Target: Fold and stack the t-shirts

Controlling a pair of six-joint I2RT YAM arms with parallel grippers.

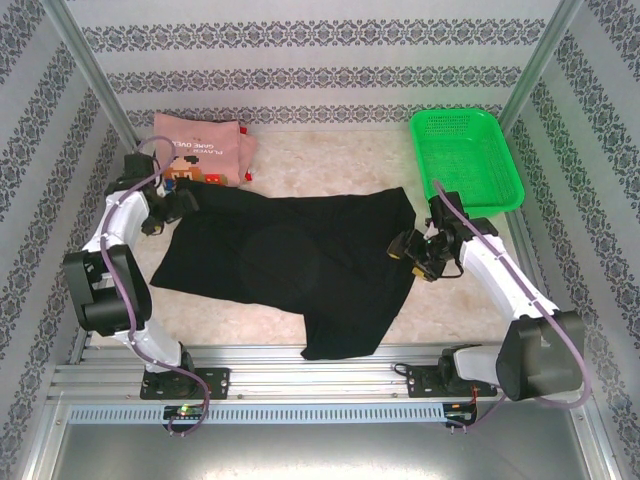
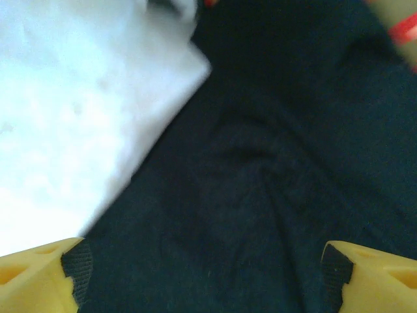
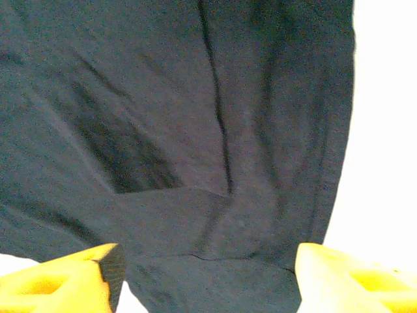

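Left gripper (image 1: 182,205), right gripper (image 1: 407,248), jaws apart above black t-shirt (image 1: 290,265)

Patterned wallpaper walls (image 1: 320,40), pale, perhaps fleecy tabletop (image 1: 330,160)

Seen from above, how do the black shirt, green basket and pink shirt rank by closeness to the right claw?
1. black shirt, directly under the right gripper.
2. green basket, just behind it, far right.
3. pink shirt, across at far left.

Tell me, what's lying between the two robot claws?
The black t-shirt lies spread out between the left gripper and the right gripper, seen in the top view.
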